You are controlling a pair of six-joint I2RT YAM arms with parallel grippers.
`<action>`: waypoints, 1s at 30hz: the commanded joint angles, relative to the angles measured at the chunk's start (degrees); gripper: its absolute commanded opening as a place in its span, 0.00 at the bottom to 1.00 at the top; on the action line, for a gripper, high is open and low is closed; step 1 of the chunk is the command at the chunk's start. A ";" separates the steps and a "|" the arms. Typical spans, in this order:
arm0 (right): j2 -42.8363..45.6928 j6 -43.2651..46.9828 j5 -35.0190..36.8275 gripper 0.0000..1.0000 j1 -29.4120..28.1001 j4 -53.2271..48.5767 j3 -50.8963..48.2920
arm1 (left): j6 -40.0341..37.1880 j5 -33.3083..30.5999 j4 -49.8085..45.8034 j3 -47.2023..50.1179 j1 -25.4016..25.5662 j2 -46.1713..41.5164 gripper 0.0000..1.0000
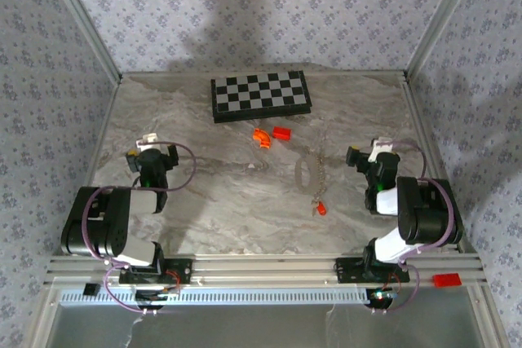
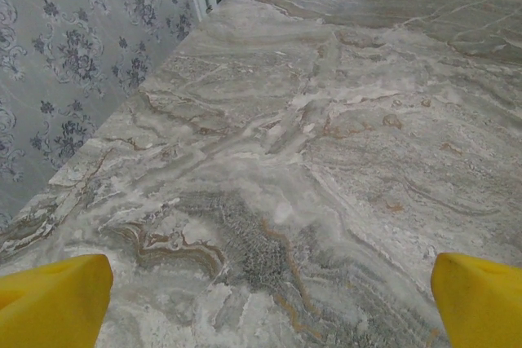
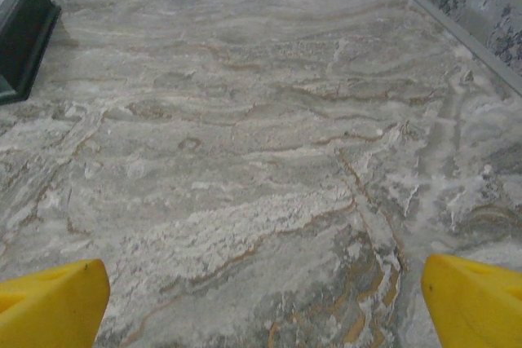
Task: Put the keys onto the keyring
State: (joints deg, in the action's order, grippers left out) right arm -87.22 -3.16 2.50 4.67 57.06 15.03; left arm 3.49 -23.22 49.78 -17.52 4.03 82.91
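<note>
Grey marbled tabletop (image 1: 220, 201), floral-patterned walls (image 1: 245, 14), aluminium frame posts (image 1: 81, 18)

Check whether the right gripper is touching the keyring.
Apart. The top external view shows a plain strip of bare tabletop between the open right gripper and the keyring, which lies flat off to its left.

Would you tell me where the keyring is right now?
In the top external view, the keyring lies on the marble table right of centre, between the red block behind it and the red-orange key on its near side.
</note>
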 commanded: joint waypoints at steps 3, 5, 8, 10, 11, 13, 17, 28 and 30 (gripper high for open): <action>-0.30 1.21 5.16 0.99 -2.10 -3.36 4.06 | 0.38 4.24 -1.39 -3.51 -1.49 0.98 0.99; -0.44 1.48 6.28 1.00 -2.61 -3.87 4.38 | 0.03 6.95 -2.05 -4.39 -1.92 2.71 0.99; -0.68 1.97 8.42 0.99 -3.51 -4.56 5.05 | 0.77 7.69 0.15 -4.69 -2.92 4.96 1.00; -0.69 2.09 8.75 0.99 -3.76 -4.86 5.16 | 0.33 7.93 1.94 -4.24 -3.07 5.89 1.00; -0.70 2.10 8.84 0.99 -3.79 -4.85 5.12 | 0.55 7.92 0.99 -4.52 -3.05 5.38 1.00; -0.67 2.10 8.97 0.99 -3.83 -4.93 5.21 | 0.57 7.93 0.01 -4.71 -3.06 5.38 1.00; -0.78 2.69 10.09 0.99 -4.51 -5.65 5.79 | 0.56 7.89 -0.28 -4.78 -3.02 5.15 1.00; -0.85 2.89 10.77 0.99 -4.93 -5.47 5.74 | 0.57 8.02 -0.57 -4.81 -3.00 4.99 1.00; -0.85 2.89 10.77 0.99 -4.89 -5.47 5.72 | 0.60 8.03 -0.57 -4.81 -3.01 4.99 1.00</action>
State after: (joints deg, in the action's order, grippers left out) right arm -87.55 -0.97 11.86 0.05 51.83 19.68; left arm 3.66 -15.81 49.01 -21.23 1.21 88.25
